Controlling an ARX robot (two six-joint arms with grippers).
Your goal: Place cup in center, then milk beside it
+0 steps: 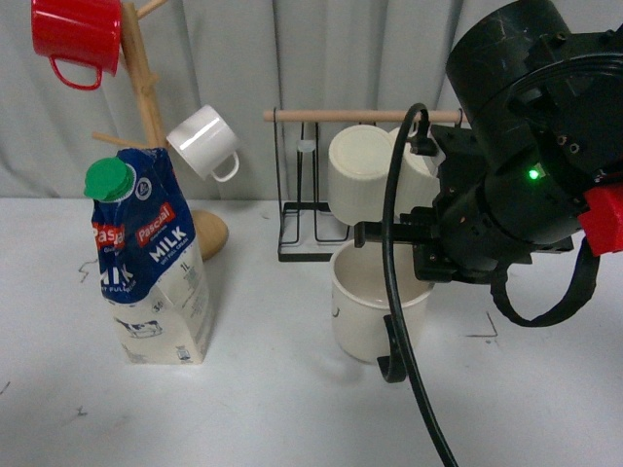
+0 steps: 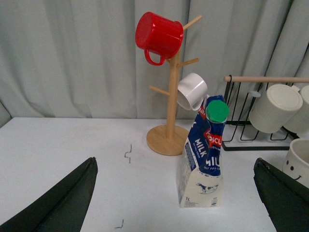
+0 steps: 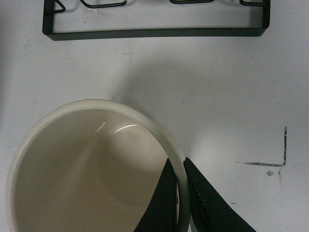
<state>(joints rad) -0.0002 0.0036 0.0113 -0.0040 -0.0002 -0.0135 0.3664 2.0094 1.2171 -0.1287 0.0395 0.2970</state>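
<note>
The cup (image 1: 365, 316) is a wide cream mug. It is upright on or just above the white table, in front of the wire rack. My right gripper (image 3: 179, 186) is shut on the cup's rim (image 3: 145, 121), one finger inside and one outside. In the front view the right gripper (image 1: 421, 280) is in sight, with a black cable crossing in front of it. The milk (image 1: 156, 263) stands upright at the left, well apart from the cup. My left gripper (image 2: 175, 164) is open and empty, facing the milk (image 2: 205, 159) from a distance. The cup (image 2: 299, 162) shows at that view's edge.
A wooden mug tree (image 1: 146, 88) holds a red mug (image 1: 78, 39) and a small white cup (image 1: 204, 141) behind the milk. A black wire rack (image 1: 311, 224) holds cream mugs (image 1: 360, 165) behind the cup. A pen mark (image 3: 282, 154) lies on the table beside the cup.
</note>
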